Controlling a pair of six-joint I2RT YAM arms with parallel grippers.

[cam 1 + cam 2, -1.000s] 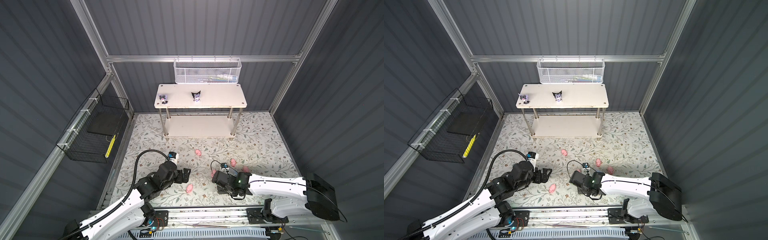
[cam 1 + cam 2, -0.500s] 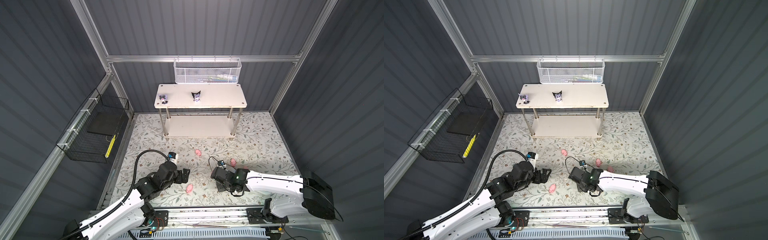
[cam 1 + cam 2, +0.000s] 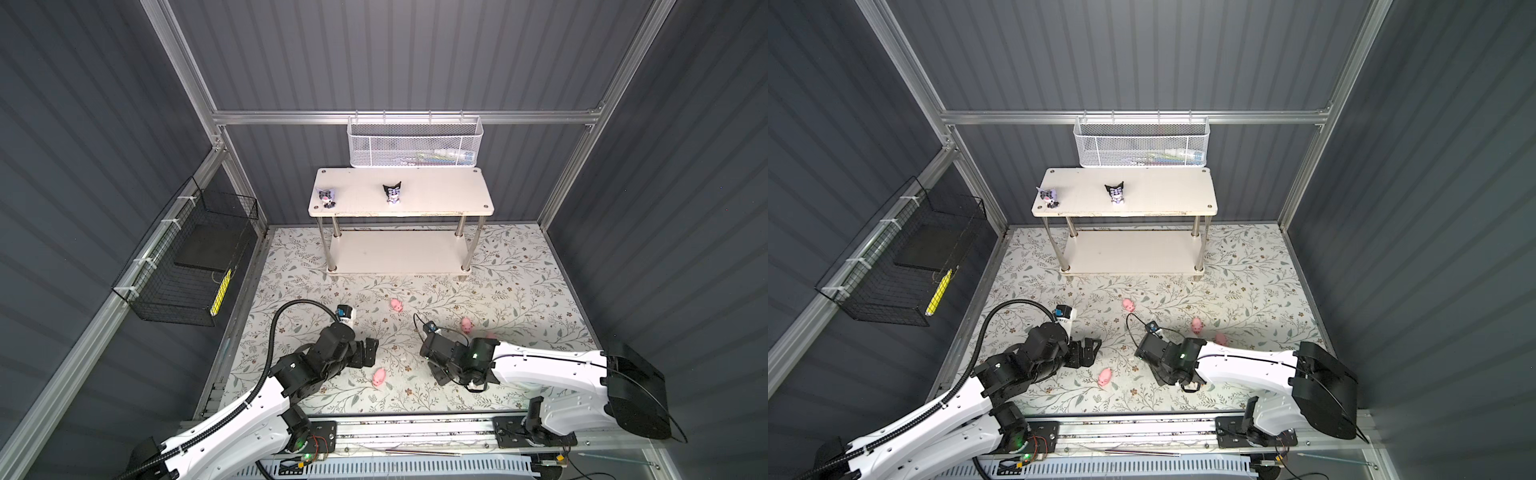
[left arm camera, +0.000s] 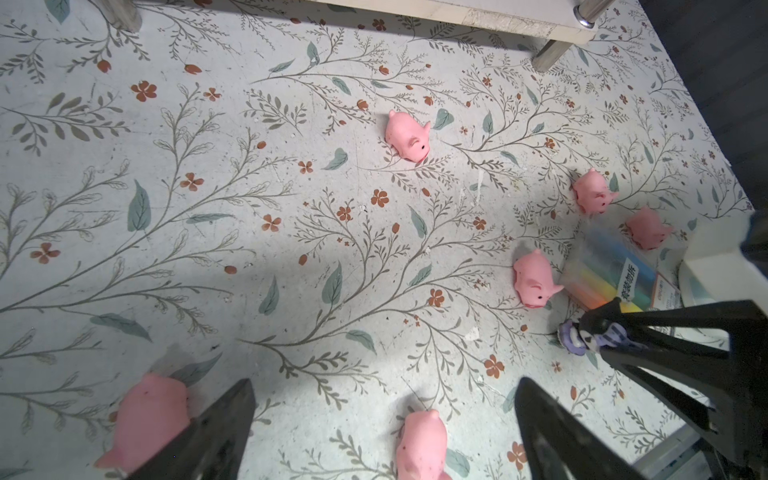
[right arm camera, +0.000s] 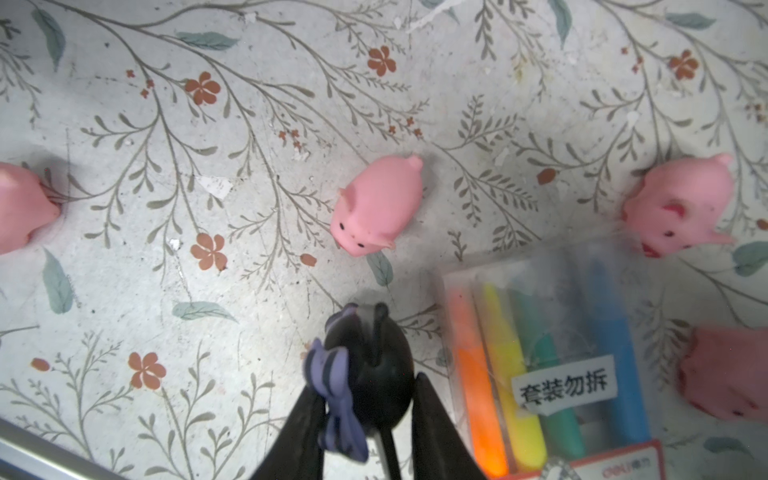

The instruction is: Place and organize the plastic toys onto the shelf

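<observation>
Overhead, the figurine (image 5: 376, 353) hides; right wrist view shows right gripper (image 5: 368, 388) seemingly pinching it; left gripper (image 4: 384, 384) gapes wide.

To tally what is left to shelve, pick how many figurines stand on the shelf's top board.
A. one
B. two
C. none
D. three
B: the shelf carries only a left figurine and a middle figurine on its top board; the third figurine is off the shelf, in the right gripper.
</observation>
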